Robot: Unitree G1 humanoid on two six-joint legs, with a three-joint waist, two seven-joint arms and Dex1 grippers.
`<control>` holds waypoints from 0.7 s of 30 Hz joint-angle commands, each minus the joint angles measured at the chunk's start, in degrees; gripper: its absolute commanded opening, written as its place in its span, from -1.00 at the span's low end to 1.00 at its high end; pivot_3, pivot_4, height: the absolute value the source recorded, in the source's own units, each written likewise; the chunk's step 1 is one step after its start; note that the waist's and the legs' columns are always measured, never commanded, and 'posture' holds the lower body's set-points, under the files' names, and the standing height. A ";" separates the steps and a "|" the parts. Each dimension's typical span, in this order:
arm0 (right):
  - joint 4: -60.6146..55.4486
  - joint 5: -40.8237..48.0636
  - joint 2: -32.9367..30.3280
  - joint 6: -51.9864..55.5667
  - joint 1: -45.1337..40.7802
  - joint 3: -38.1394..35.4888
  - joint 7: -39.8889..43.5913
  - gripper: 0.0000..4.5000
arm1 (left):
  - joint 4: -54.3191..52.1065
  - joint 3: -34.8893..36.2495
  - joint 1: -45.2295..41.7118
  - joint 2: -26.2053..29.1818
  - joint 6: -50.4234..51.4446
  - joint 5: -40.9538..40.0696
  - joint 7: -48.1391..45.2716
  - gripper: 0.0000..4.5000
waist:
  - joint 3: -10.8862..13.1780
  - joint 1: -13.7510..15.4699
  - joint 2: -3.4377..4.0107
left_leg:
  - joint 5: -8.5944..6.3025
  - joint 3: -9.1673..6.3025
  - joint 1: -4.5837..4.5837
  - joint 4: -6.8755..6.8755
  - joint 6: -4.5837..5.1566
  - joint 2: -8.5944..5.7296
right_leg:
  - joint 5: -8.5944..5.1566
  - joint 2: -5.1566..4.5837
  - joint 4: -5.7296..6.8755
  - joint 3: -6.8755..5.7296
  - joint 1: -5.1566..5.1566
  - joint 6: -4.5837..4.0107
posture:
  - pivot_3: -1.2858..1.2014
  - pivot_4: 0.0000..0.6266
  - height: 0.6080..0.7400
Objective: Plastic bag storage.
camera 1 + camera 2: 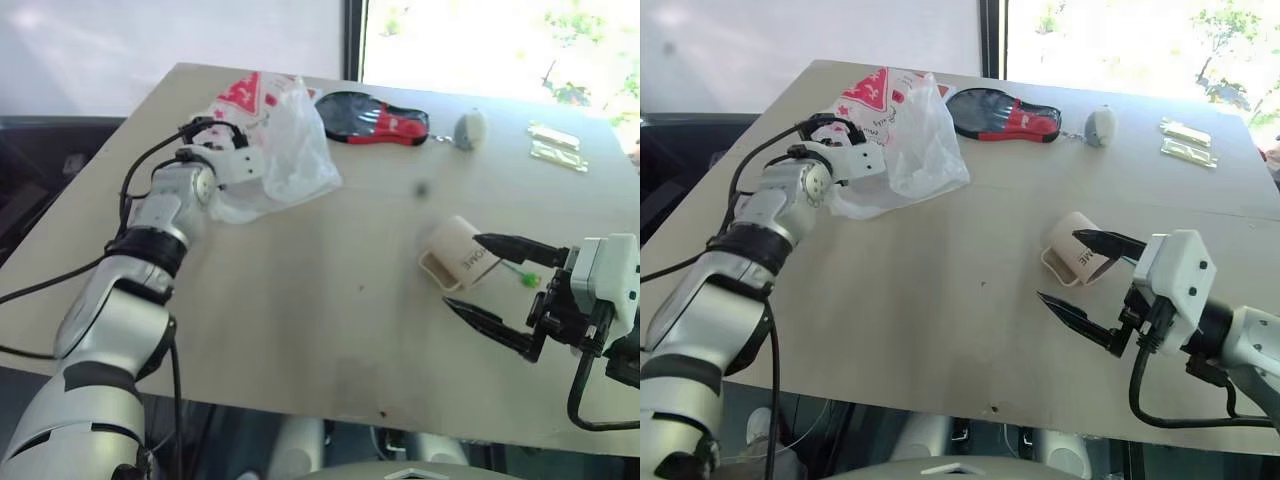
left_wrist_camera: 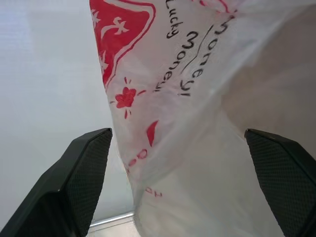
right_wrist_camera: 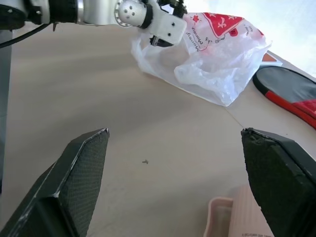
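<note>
The plastic bag (image 1: 280,140) lies crumpled on the far left part of the counter (image 1: 300,320). The left gripper (image 2: 182,163) is right at it, fingers released — bag film between them, not pinched. The right gripper (image 1: 478,275) is spread wide beside the tipped beige mug (image 1: 458,255) — grasping nothing.

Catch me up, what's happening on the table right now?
The left gripper is open at the plastic bag at the table's far left, its fingers either side of the film, not closed. The right gripper is open beside the beige mug, which lies tipped over. Nothing is gripped yet.
</note>
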 commanded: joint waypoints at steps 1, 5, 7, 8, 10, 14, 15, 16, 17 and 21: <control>-1.87 1.16 -0.92 -0.64 0.01 -0.36 -1.58 1.00 | 11.56 -1.22 -6.27 -2.34 -4.91 3.13 5.22 0.78 | 0.00 -0.18 -0.01 | 0.00 0.00 0.00 0.01 0.00 0.00 | 0.01 -0.01 0.01 0.00 0.00 0.01 | 0.03 -0.52 1.00; -2.62 1.09 -1.02 -0.72 -0.26 0.52 -3.65 1.00 | 16.65 -0.39 -8.91 -2.60 -8.13 2.82 5.93 0.04 | 0.02 -0.55 -0.03 | 0.02 0.00 0.00 0.02 -0.04 0.00 | -0.01 -0.03 0.02 -0.02 -0.01 0.05 | 0.03 -0.52 1.00; -2.96 1.03 -0.86 -0.76 -0.50 1.30 -4.93 1.00 | 17.08 1.33 -9.11 -1.99 -9.68 1.10 5.30 -0.37 | 0.02 -0.59 -0.04 | 0.07 0.01 0.01 0.02 -0.12 0.01 | 0.00 -0.03 0.04 -0.02 -0.02 0.02 | 0.03 -0.52 1.00; -3.05 0.52 -0.79 -0.87 -0.41 1.80 -5.33 1.00 | 17.00 2.89 -9.11 -1.73 -10.32 -0.54 4.32 -0.57 | 0.02 -0.58 -0.04 | 0.08 0.01 0.00 0.02 -0.15 0.02 | 0.01 -0.03 0.05 -0.02 -0.04 0.01 | 0.03 -0.52 1.00; -2.88 -0.59 -0.71 -1.07 -0.50 2.62 -5.95 1.00 | 16.82 7.11 -8.82 -1.78 -10.99 -5.19 0.71 -0.93 | 0.03 -0.50 -0.06 | 0.10 0.01 0.00 0.02 -0.18 0.02 | 0.01 -0.04 0.05 -0.02 -0.04 0.01 | 0.03 -0.52 1.00; -1.71 -2.45 -0.40 -1.85 -1.77 4.07 -6.93 1.00 | 15.13 23.97 -7.70 -2.04 -6.24 -24.01 -17.29 -0.99 | 0.03 -0.55 -0.07 | 0.11 0.00 -0.02 0.13 -0.19 0.03 | 0.01 -0.07 0.09 -0.08 -0.03 0.00 | 0.03 -0.52 1.00; -1.39 -2.26 -0.20 -1.95 -2.16 4.12 -7.16 1.00 | 13.83 25.72 -7.30 -1.31 -5.49 -25.87 -20.40 -0.99 | 0.03 -0.58 -0.07 | 0.11 0.01 -0.02 0.14 -0.19 0.03 | 0.01 -0.07 0.09 -0.10 -0.03 0.00 | 0.03 -0.52 1.00; -1.34 -2.67 -0.26 -1.92 -2.37 3.98 -7.47 1.00 | 11.41 28.37 -7.13 -0.38 -1.72 -29.22 -25.49 -0.99 | 0.03 -0.58 -0.07 | 0.12 0.00 -0.02 0.16 -0.20 0.03 | 0.01 -0.06 0.10 -0.12 -0.03 0.01 | 0.03 -0.52 1.00; -1.28 -3.05 -0.30 -1.86 -2.54 3.94 -7.67 1.00 | 9.47 30.30 -6.92 0.24 1.25 -31.68 -29.11 -0.99 | 0.03 -0.60 -0.07 | 0.12 0.00 -0.02 0.16 -0.20 0.02 | 0.01 -0.06 0.11 -0.12 -0.02 0.01 | 0.03 -0.52 1.00; -1.58 -7.37 -0.91 1.16 -1.69 3.60 -12.25 1.00 | -5.51 36.40 -4.96 1.90 19.74 -40.18 -36.82 -0.99 | 0.03 -0.56 -0.07 | 0.12 -0.02 -0.02 0.21 -0.21 0.03 | 0.01 -0.03 0.12 -0.12 0.01 0.01 | 0.03 -0.52 1.00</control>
